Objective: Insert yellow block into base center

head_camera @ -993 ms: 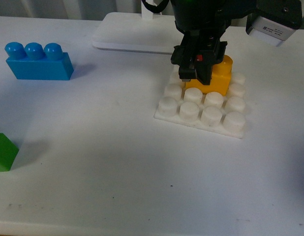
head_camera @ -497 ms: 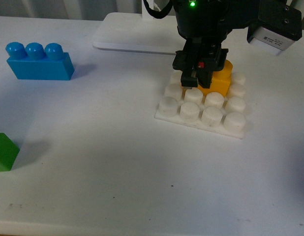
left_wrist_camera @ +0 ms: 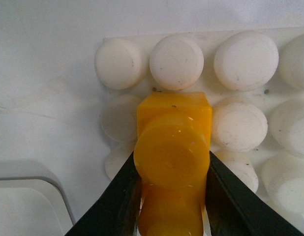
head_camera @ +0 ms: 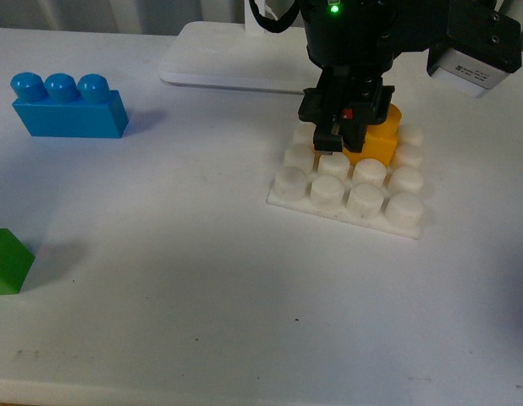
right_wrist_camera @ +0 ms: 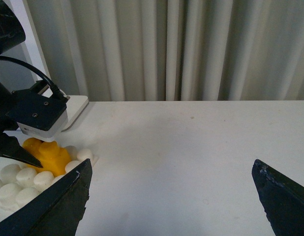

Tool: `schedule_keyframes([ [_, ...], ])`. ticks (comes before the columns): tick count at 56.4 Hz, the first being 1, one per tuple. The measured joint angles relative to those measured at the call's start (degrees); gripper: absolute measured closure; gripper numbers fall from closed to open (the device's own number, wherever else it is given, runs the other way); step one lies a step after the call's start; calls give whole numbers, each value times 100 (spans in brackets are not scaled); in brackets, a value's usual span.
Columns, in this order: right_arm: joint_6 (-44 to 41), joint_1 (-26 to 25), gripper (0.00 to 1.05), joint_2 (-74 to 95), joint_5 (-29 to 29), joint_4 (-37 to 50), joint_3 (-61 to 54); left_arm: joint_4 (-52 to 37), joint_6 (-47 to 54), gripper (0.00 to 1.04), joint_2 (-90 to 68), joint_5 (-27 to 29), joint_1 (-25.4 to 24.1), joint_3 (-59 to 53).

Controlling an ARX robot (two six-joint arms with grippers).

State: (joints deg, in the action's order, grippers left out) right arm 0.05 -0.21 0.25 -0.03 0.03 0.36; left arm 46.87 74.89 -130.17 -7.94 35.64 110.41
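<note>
Front view: toward the right half of the counter, nearer its far edge, the base (head_camera: 346, 182) is seen lying flat, its near row of white studs uncovered. Two rows behind that row, the yellow block (head_camera: 376, 139) is held among the middle studs by the left gripper (head_camera: 342, 127), whose black fingers (left_wrist_camera: 123, 196) are closed against both sides of the block's nearer round stud. The block is orange-yellow, glossy and upright, with white studs visible on each side of it in the left wrist view. The right gripper (right_wrist_camera: 171, 196) is seen well apart from the base, its jaws spread wide with nothing between them.
</note>
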Motion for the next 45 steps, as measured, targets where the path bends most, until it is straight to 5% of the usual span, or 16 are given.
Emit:
schedule_keyframes([
  [19, 0, 0, 9, 0, 0, 0, 0, -323, 4, 5, 549, -127, -146, -350],
  [34, 0, 0, 9, 0, -2, 0, 0, -1530, -22, 6, 1978, -212, -584, -1534],
  [45, 0, 0, 9, 0, -2, 0, 0, -3768, -501, 6, 3383, -42, -1106, -3633],
])
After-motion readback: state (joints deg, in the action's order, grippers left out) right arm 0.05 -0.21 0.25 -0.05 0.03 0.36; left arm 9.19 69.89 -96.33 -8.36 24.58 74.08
